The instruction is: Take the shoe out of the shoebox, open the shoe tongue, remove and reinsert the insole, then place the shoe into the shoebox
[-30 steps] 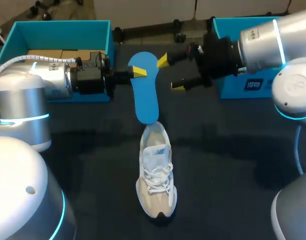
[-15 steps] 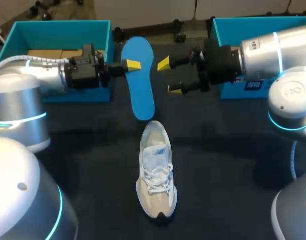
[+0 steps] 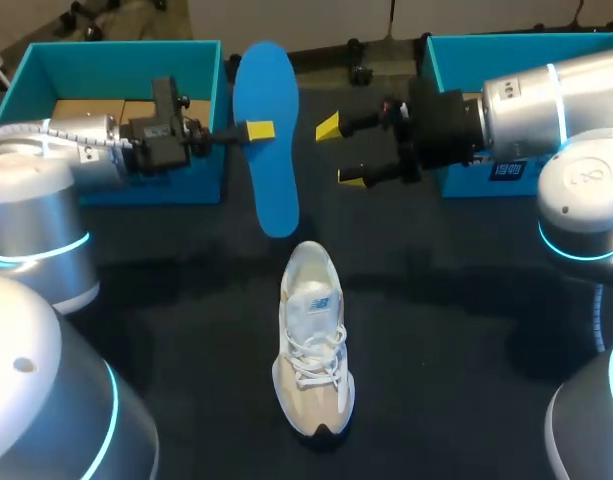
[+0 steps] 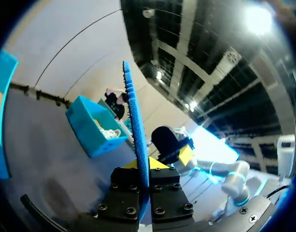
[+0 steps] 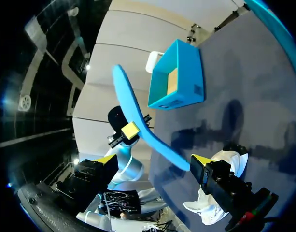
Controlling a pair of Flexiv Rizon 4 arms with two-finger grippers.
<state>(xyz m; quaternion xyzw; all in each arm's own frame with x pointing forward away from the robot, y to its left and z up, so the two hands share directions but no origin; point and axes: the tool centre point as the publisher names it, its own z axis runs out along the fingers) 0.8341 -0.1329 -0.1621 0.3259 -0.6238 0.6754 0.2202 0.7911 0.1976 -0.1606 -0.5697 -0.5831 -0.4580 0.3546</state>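
Note:
A blue insole hangs in the air above the table's far middle, held by its edge in my left gripper, which is shut on it. In the left wrist view the insole stands edge-on between the shut fingers. A white and beige sneaker lies on the black table, heel toward the insole, toe toward the near edge. My right gripper stands open just right of the insole, apart from it. In the right wrist view the insole crosses ahead of the open fingers, with the sneaker below.
A teal shoebox with cardboard inside sits at the far left behind my left arm. A second teal box stands at the far right, partly hidden by my right arm. Black table surface surrounds the sneaker.
My left gripper has drawn the insole left and away from the sneaker, lifting its tip off the shoe's heel. The right gripper has stayed in place, still open.

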